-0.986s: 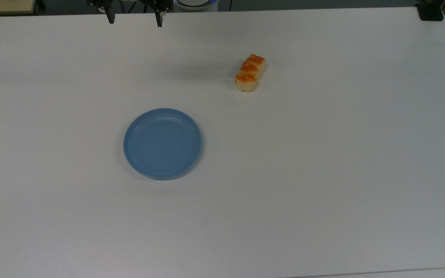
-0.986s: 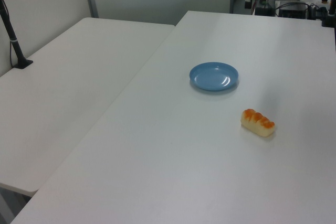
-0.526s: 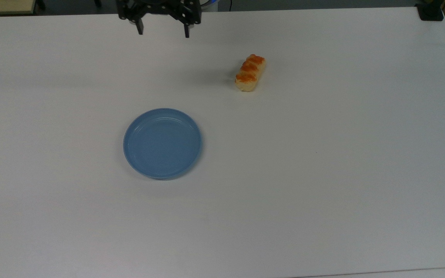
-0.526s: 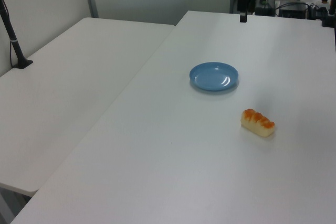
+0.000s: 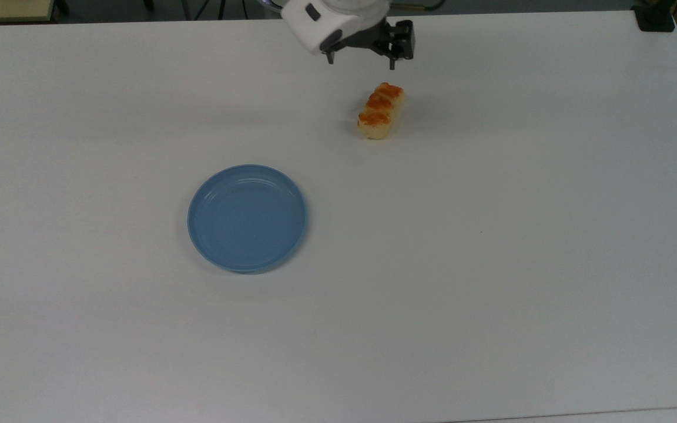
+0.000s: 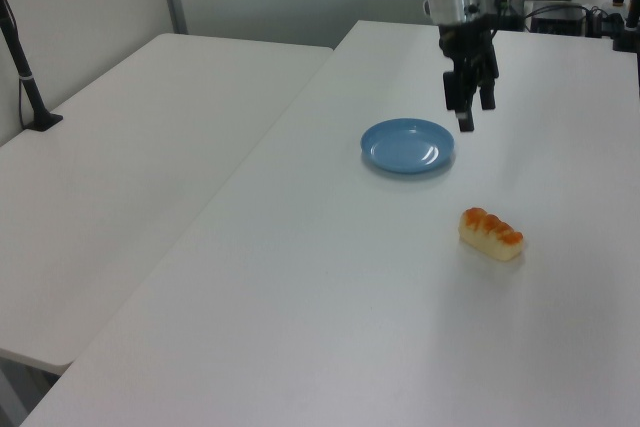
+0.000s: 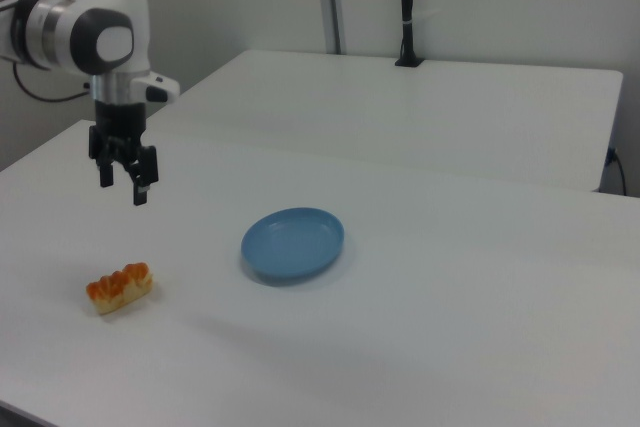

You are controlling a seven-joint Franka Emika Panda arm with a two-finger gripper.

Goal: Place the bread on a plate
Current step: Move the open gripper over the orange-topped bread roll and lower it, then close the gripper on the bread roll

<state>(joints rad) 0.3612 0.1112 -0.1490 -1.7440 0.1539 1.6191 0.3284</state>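
The bread (image 5: 380, 110) (image 6: 491, 234) (image 7: 119, 287), a pale-yellow roll with orange-brown glazed bumps, lies alone on the white table. The blue plate (image 5: 247, 218) (image 6: 407, 144) (image 7: 293, 243) sits empty, well apart from the bread, toward the top view's lower left. My gripper (image 5: 361, 63) (image 6: 470, 112) (image 7: 121, 190) hangs open in the air, fingers pointing down, with nothing between them. In the right view it hovers well above the table, over the bread and slightly behind it.
A second white table (image 6: 150, 147) adjoins the work table. A black post (image 7: 405, 7) (image 6: 25, 77) is clamped to it. A black clamp (image 5: 654, 17) sits at the top view's upper right corner of the table.
The gripper has travelled from the top view's upper left to the right, ending near the bread, and it stays open. Bread and plate have not moved.
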